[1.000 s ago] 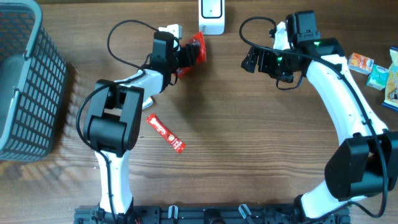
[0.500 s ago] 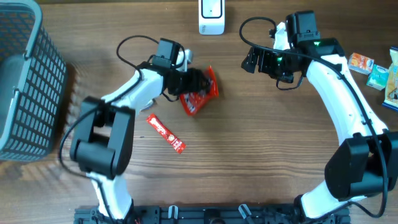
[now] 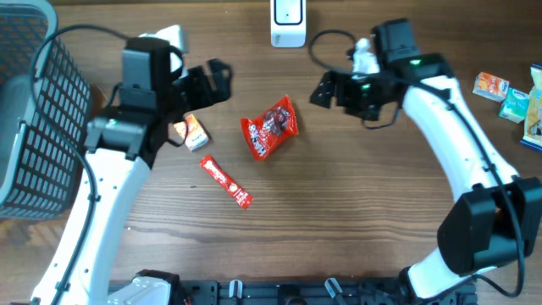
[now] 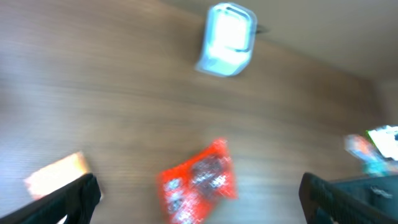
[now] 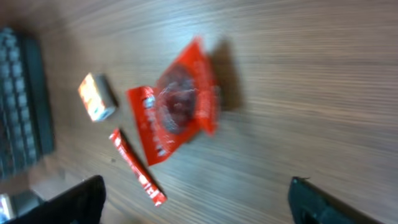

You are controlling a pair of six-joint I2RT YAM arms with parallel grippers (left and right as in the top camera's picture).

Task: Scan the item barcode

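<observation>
Two grippers of mine hang over the wooden worktop (image 3: 356, 212), and I place everything from the white scanner (image 3: 288, 23) at its far edge. The grey mesh basket (image 3: 34, 110) is the biggest thing, well off to the scanner's left. My left gripper (image 3: 217, 83) hovers to the scanner's near left, spread wide with nothing between its fingers (image 4: 78, 196), which frame the bottom corners of the left wrist view. My right gripper (image 3: 323, 90) hovers to the scanner's near right, also spread and empty, its fingers (image 5: 74, 199) far apart in its own view.

The red snack pouch (image 3: 269, 127), the item to scan, lies flat on the worktop, nearer to me than the scanner, almost in line with it and well apart from it, between the two grippers and touching neither. I cannot make out a barcode on it.

A thin red stick pack (image 3: 226, 181) lies farther from the scanner than the pouch, down to the left. A small orange box (image 3: 193, 131) sits left of that line, under my left arm. A few small packets (image 3: 493, 85) lie far to the scanner's right.
</observation>
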